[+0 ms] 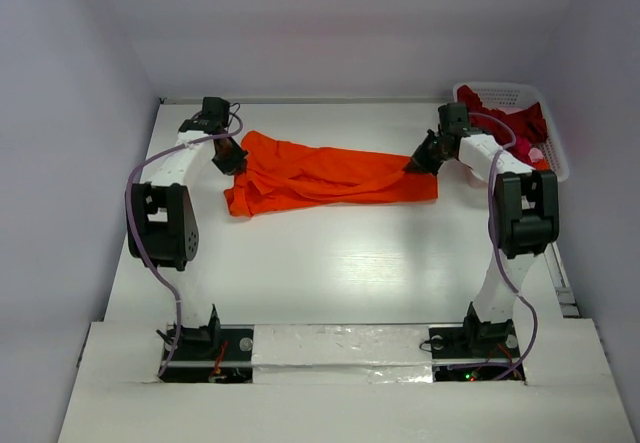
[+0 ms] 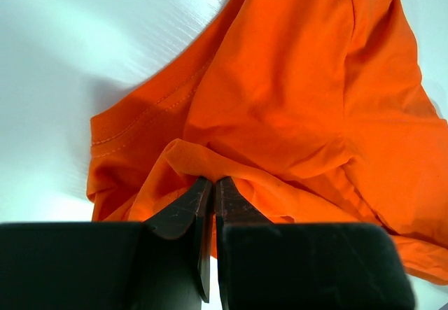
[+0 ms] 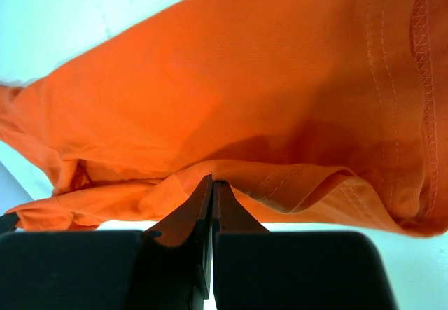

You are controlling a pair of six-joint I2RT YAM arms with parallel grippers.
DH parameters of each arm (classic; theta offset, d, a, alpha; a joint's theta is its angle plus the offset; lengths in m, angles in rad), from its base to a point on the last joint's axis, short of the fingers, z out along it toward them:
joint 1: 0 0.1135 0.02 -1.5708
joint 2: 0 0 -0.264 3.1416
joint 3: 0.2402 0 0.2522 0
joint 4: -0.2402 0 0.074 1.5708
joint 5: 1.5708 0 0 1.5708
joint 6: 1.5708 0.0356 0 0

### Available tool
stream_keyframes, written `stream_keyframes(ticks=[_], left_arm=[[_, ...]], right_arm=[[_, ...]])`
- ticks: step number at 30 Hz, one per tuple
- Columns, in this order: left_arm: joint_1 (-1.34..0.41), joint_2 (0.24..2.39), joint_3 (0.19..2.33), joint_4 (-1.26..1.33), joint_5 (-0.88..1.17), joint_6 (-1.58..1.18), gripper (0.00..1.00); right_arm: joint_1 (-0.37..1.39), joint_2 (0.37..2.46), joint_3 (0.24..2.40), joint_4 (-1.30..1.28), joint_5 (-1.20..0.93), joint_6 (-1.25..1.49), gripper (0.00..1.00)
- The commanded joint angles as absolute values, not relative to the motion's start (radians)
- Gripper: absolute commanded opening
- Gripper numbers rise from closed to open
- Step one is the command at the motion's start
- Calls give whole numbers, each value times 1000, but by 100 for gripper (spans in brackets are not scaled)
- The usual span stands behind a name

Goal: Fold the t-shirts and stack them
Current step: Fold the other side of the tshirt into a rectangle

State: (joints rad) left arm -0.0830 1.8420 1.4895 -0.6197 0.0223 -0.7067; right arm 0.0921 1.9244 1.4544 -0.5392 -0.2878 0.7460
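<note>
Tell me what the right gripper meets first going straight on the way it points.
The orange t-shirt: the right gripper is shut on a fold of it, with more of its cloth directly ahead; depth beyond is unclear.

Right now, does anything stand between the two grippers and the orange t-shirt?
Nothing visible does. The left gripper and the right gripper are each closed on a fold of the orange t-shirt, one at each end.
</note>
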Motion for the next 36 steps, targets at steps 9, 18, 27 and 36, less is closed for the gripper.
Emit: stream_keyframes(ticks=[9, 18, 27, 36], left_arm=[[-75, 1858, 1563, -611, 34, -686, 0], [-66, 1853, 1575, -620, 35, -680, 0], [-66, 1845, 1569, -617, 41, -675, 0], [-66, 1848, 1591, -621, 44, -683, 0]], right_arm=[[98, 1956, 1519, -534, -314, 712, 7], [98, 1942, 1587, -577, -204, 660, 70], [132, 1892, 1666, -609, -179, 595, 71], [297, 1870, 1563, -594, -212, 574, 58]])
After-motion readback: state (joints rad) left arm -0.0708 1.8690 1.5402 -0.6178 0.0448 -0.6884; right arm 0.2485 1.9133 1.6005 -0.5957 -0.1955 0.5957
